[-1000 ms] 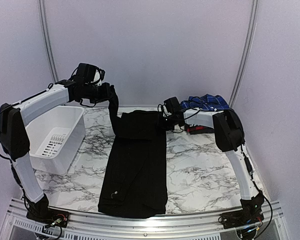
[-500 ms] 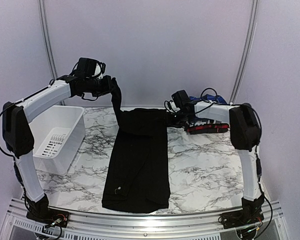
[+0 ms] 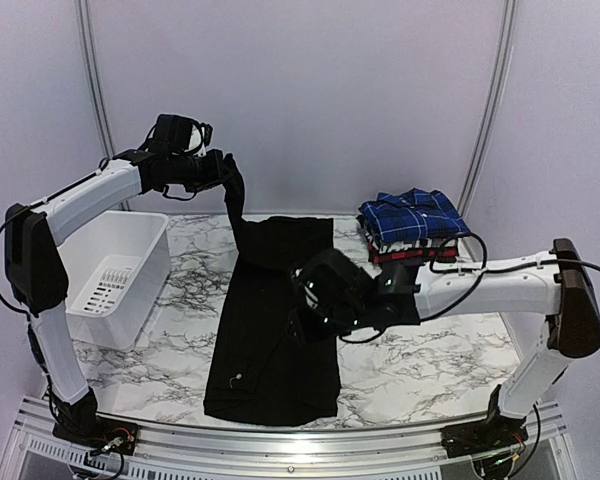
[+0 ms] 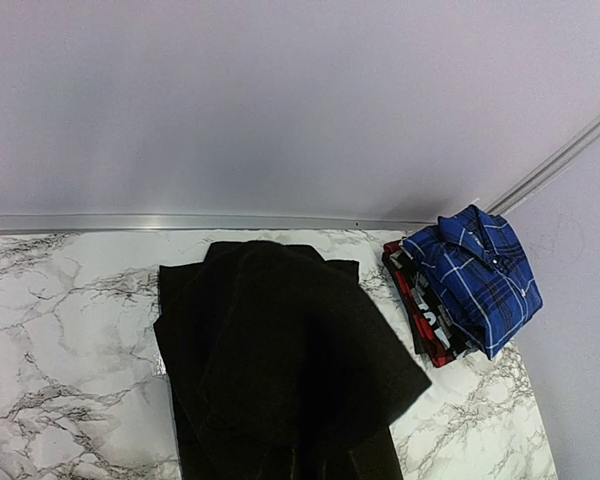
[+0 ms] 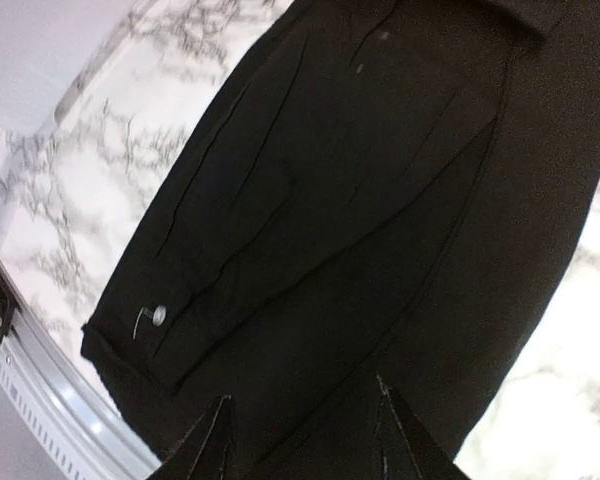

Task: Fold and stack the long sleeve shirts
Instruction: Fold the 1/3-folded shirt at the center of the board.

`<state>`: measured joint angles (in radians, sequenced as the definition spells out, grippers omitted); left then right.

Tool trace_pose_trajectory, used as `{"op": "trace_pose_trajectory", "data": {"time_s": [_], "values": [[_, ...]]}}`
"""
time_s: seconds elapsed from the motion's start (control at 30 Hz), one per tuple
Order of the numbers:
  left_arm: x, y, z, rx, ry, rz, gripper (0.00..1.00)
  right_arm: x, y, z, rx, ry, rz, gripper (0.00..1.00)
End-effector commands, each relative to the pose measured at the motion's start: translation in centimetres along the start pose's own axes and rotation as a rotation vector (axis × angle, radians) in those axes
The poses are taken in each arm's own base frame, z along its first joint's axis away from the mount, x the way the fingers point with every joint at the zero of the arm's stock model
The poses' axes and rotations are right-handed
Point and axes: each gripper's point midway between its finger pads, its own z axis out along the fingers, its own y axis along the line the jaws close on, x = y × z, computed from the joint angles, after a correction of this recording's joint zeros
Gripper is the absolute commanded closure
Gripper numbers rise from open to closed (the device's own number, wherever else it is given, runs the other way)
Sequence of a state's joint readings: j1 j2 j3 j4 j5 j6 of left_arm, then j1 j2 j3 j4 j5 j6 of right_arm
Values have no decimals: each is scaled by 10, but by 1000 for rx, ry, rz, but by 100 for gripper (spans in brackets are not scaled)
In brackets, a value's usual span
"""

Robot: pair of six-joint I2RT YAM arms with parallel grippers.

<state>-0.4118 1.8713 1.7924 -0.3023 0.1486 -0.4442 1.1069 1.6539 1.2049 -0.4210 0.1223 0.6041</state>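
Item: black long-sleeve shirt [image 3: 275,340], laid lengthwise at centre of marble table [image 3: 420,350], near hem twd arm bases.
Far end: far-left corner lifted off table, hanging from left gripper [image 3: 223,172]; rest flat.
Detail: cuff w/ small button [image 5: 158,315] near the near-left hem, seen in right wrist view.
Left gripper: raised above table's far-left part, clamped on the shirt's lifted cloth; fingers hidden in its own wrist view.
Right gripper [image 5: 300,390]: arm stretched low across table, over shirt's right half; fingers [image 5: 223,420] apart, nothing seen pinched betw. them.
Stack: blue-and-white plaid shirt [image 3: 412,215] folded on top, red plaid shirt [image 3: 410,255] under it; far-right of table, just beside black shirt's far end, not touching.
Basket: white plastic basket [image 3: 140,290], left side of table, apart from shirt.
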Motion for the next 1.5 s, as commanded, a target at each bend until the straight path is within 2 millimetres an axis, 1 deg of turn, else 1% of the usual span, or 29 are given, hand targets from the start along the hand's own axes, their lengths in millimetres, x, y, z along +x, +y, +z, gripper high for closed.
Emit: {"op": "trace_pose_trajectory", "data": {"time_s": [0.0,0.07,0.13,0.2,0.3,0.33,0.43,0.57,0.63,0.7,0.83,0.93,1.03,1.1,1.3,1.33,1.47], "values": [[-7,-2,0,18,-24,13,97,57,22,-5,101,42,93,58],[-4,-1,2,14,-17,13,97,85,32,-3,146,82,80,58],[-1,0,3,15,-11,10,97,106,40,-4,199,98,57,58],[0,0,3,17,-7,10,98,119,42,-3,247,108,49,58],[3,1,3,15,-2,12,98,133,41,4,296,123,40,58],[4,3,4,12,0,12,98,135,41,6,304,126,38,58],[7,4,4,10,8,13,98,136,38,9,325,124,35,58],[9,6,3,3,8,16,98,126,39,9,339,92,11,57],[7,5,3,3,2,19,98,119,44,9,343,80,-6,56],[6,4,2,5,0,22,97,117,48,12,337,78,-23,56],[5,5,2,0,-5,23,97,120,48,19,341,93,-37,56],[6,6,2,-2,0,20,98,123,42,19,363,97,-41,56],[6,6,1,-3,-2,22,98,124,35,16,386,98,-47,62],[6,7,0,-7,-4,23,97,125,34,17,390,100,-56,69],[0,3,-3,-1,-19,29,97,120,42,17,375,104,-79,98],[-1,1,-4,4,-21,32,97,118,44,15,373,103,-85,100],[-11,-5,-13,16,-47,46,97,106,63,5,315,88,-101,100]]}}
